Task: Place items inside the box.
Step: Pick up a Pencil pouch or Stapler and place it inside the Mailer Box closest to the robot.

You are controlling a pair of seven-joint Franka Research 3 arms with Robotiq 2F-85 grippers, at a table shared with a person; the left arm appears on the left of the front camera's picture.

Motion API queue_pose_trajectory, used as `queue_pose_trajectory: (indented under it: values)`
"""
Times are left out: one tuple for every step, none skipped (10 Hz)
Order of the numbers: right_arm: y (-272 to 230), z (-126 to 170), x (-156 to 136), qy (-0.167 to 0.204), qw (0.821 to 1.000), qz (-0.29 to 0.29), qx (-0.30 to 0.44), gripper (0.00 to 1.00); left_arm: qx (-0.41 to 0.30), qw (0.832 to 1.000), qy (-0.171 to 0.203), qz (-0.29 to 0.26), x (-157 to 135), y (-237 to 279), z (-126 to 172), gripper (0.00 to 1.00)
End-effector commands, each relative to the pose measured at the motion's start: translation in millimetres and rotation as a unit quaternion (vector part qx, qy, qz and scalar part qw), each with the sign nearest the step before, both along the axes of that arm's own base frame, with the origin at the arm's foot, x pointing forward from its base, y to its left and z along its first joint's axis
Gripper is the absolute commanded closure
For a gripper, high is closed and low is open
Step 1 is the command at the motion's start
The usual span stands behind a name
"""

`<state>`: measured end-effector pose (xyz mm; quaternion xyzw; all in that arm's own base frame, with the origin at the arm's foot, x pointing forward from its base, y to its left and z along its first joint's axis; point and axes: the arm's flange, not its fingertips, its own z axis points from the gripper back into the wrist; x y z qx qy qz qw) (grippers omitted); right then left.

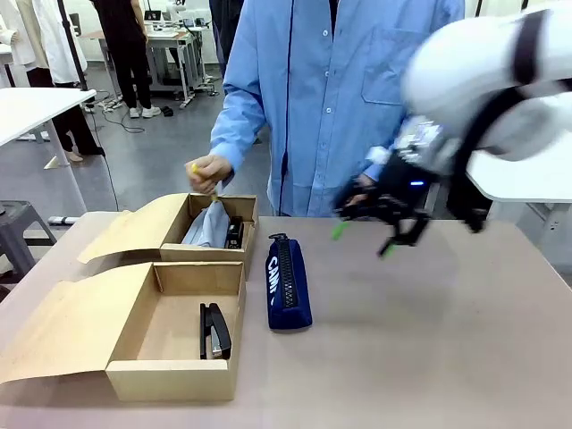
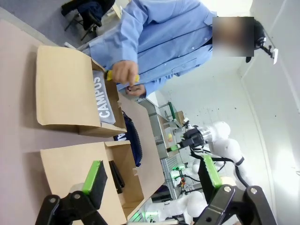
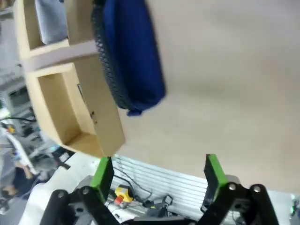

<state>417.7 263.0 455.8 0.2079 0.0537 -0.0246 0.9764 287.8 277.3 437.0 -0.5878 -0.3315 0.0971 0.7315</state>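
Right tool, jaws wide & empty, hangs over bench right of navy pencil case, which lies just beside near box; best to grip it mid-length across narrow width, fingers clear of box wall.

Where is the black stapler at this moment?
In the front view, the black stapler lies inside the nearer cardboard box at left, just left of the navy pencil case.
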Motion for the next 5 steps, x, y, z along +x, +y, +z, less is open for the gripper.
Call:
queue_pose_trajectory:
  values:
    - [28.5,-12.1,29.0,0.017,0.996,0.052,-0.076,0.00,-0.003,1.000,-0.018,0.002,-0.2,-0.9,2.3,0.00]
    - [23.0,-10.5,26.5,0.010,0.995,0.076,-0.058,0.00,-0.003,1.000,-0.018,0.002,-0.2,-0.9,2.3,0.00]
    - [33.5,-14.6,11.1,0.006,0.999,0.032,-0.030,0.00,-0.003,1.000,-0.018,0.002,-0.2,-0.9,2.3,0.00]
    - [33.5,-14.6,11.1,0.006,0.999,0.032,-0.030,0.00,-0.003,1.000,-0.018,0.002,-0.2,-0.9,2.3,0.00]
    - [44.5,-26.9,22.2,0.014,0.997,0.058,-0.048,0.00,-0.003,1.000,-0.018,0.002,-0.2,-0.9,2.3,0.00]
